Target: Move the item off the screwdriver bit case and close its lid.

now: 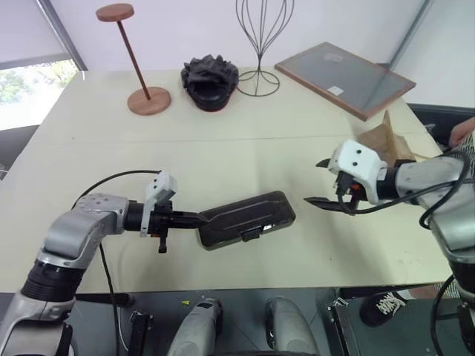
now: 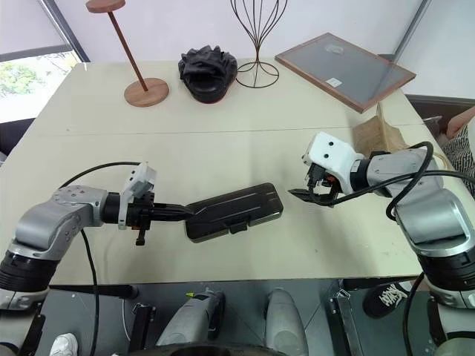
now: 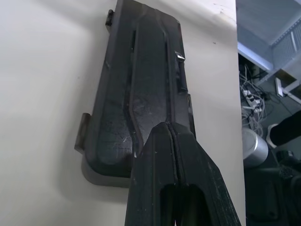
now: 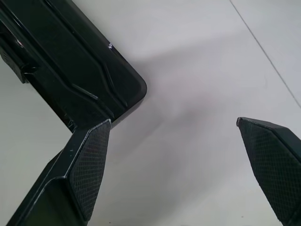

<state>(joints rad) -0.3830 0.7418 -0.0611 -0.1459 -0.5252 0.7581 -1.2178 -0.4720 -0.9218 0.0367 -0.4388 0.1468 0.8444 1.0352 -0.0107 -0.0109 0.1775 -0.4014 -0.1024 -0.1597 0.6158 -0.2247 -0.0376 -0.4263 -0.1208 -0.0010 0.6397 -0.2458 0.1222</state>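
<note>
case lid down, near front edge | my left gripper pinched empty, right gripper wide, empty | stiff, slick; I'd press flat top

Both arms are built from rounded silver-grey metal shells, with a ribbed black collar where the upper arm meets the shoulder on the left one. Thin black cables loop loose along each arm, one arcing from the left forearm over the table, others curling round the right elbow. Each wrist carries a white boxy housing; the right one shows two small dark round holes on its face and a touch of red underneath. The left gripper and the right gripper each have two long, tapered black fingers, their inner pads stamped with a fine cross-hatched grid.
</note>
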